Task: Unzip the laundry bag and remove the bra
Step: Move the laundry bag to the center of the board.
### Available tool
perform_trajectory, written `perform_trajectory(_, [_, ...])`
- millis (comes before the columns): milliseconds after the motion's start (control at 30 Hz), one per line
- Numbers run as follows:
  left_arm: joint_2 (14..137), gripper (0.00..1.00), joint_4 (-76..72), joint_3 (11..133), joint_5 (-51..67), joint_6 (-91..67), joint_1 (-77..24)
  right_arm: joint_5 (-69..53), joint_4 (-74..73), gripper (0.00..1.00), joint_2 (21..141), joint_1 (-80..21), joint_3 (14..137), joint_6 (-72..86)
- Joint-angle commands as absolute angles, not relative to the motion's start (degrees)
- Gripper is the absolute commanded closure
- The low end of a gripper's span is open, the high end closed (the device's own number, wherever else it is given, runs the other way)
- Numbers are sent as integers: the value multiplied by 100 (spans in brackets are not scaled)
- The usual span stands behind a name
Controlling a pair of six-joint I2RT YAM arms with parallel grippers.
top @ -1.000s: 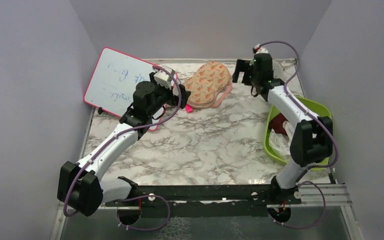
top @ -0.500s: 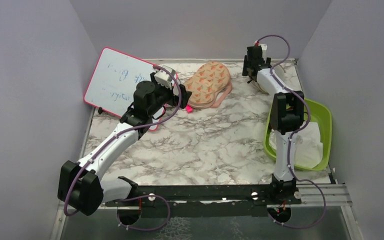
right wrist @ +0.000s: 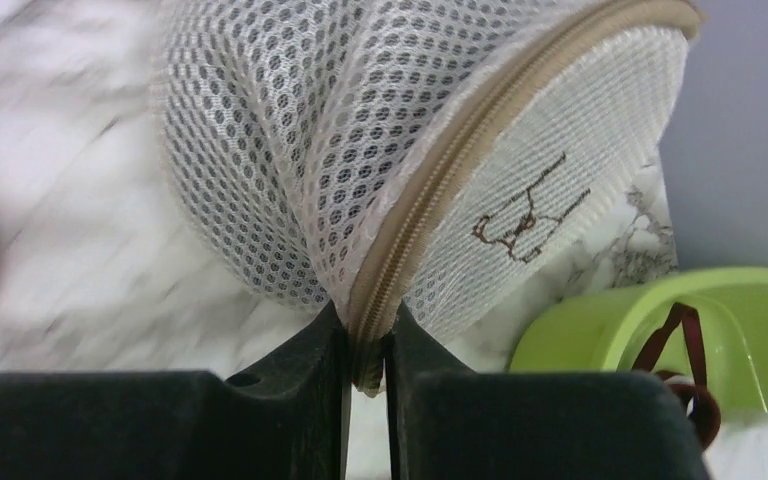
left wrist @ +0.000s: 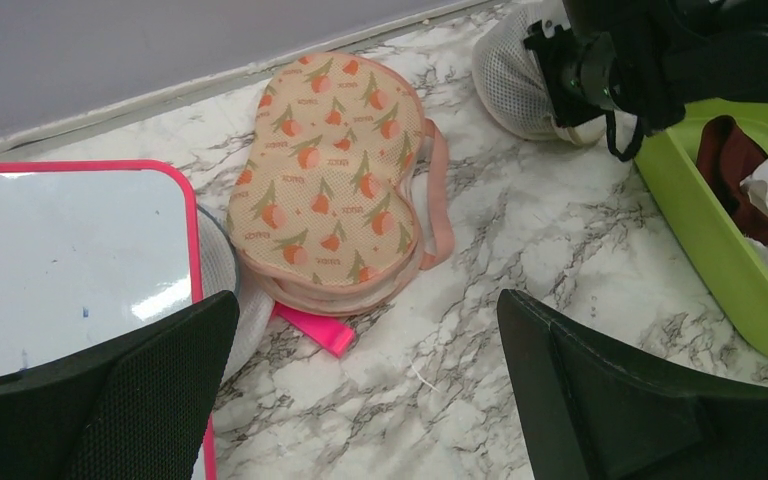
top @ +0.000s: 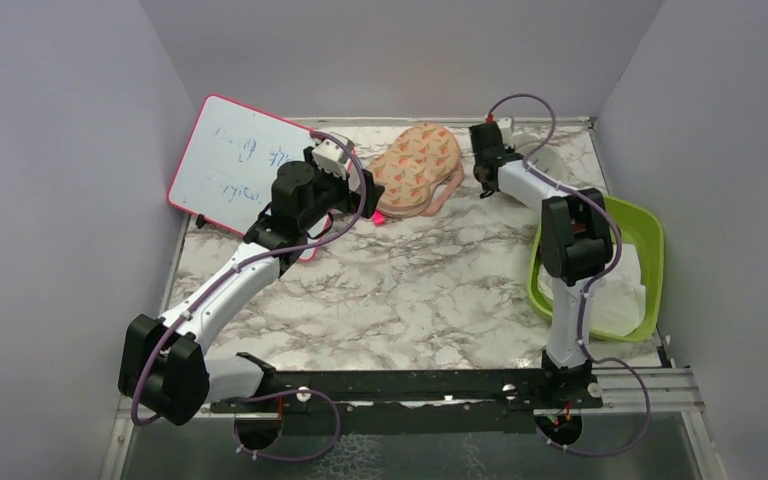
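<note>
White round mesh laundry bag (right wrist: 410,150) seen on marble table (left wrist: 520,240) near green plastic tray (right wrist: 580,320), zip rim pinched by right gripper (right wrist: 367,345). Left gripper (left wrist: 367,310) held spread near peach patterned case (left wrist: 335,180).

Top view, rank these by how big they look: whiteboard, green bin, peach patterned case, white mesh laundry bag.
1. Whiteboard and green bin: they look about alike and each is partly covered, so I won't rank one over the other.
2. Peach patterned case.
3. Laundry bag: smallest as seen, though partly hidden.
</note>
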State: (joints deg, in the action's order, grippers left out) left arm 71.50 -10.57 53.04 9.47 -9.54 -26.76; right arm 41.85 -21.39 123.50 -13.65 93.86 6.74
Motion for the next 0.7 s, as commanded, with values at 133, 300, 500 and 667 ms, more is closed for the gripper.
perform_trajectory(133, [7204,1,-1007,5572,976,-923,-2698,3485,-2199,93,10857,-2637,7715,1056])
perform_trajectory(300, [7325,1,-950,5624,999,-950,-2698,2984,-2727,93,10179,-3441,6987,1531])
perform_trajectory(500, [7375,1,-950,5623,1001,-958,-2703,1545,-2878,93,9137,-3664,5927,1651])
perform_trajectory(667, [7448,1,-911,5678,1069,-984,-2698,-351,-2331,90,8449,-3711,5257,1776])
